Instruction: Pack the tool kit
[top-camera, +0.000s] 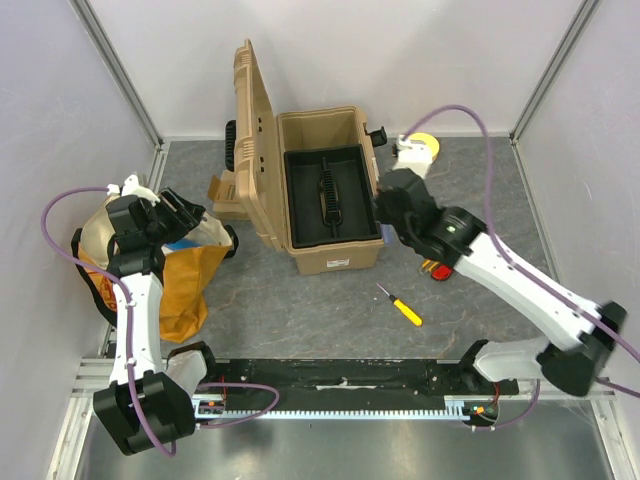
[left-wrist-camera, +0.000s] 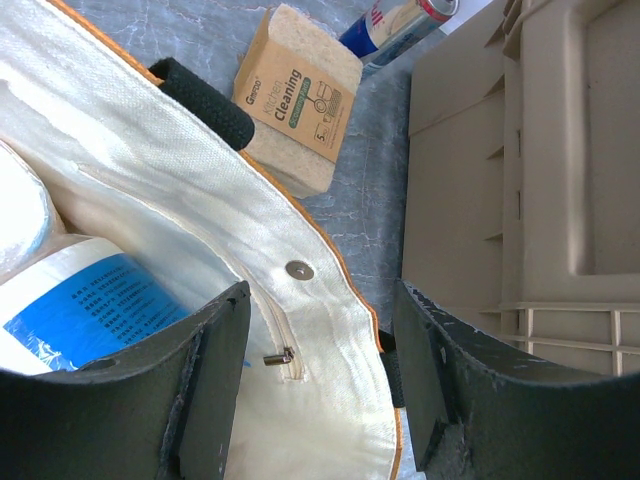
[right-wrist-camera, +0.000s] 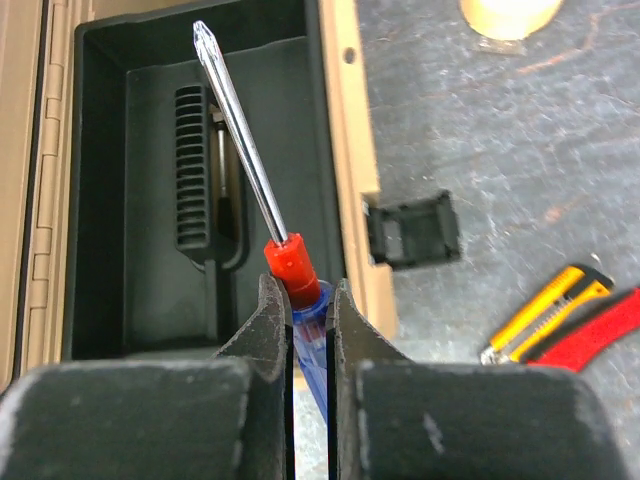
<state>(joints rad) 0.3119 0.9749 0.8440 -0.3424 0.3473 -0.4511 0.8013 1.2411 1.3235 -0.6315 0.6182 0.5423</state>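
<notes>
The tan toolbox (top-camera: 330, 255) stands open mid-table with its lid (top-camera: 256, 150) upright and the black inner tray (top-camera: 325, 195) seated inside. My right gripper (top-camera: 383, 208) (right-wrist-camera: 310, 300) is shut on a blue-and-red-handled screwdriver (right-wrist-camera: 291, 264) at the box's right rim, its shaft pointing over the tray (right-wrist-camera: 150, 210). A yellow-handled screwdriver (top-camera: 406, 309) lies on the table in front of the box. My left gripper (top-camera: 186, 214) (left-wrist-camera: 322, 305) hangs open over the mouth of the cream cloth bag (top-camera: 190, 275) (left-wrist-camera: 200, 190), holding nothing. The toolbox lid (left-wrist-camera: 520, 180) fills the right of the left wrist view.
A small cardboard box (left-wrist-camera: 300, 100) and a can (left-wrist-camera: 400, 20) lie between bag and toolbox. A white-and-blue bottle (left-wrist-camera: 80, 305) sits in the bag. A yellow utility knife (right-wrist-camera: 540, 315) and a red tool (right-wrist-camera: 600, 330) lie right of the toolbox, a tape roll (top-camera: 425, 147) behind.
</notes>
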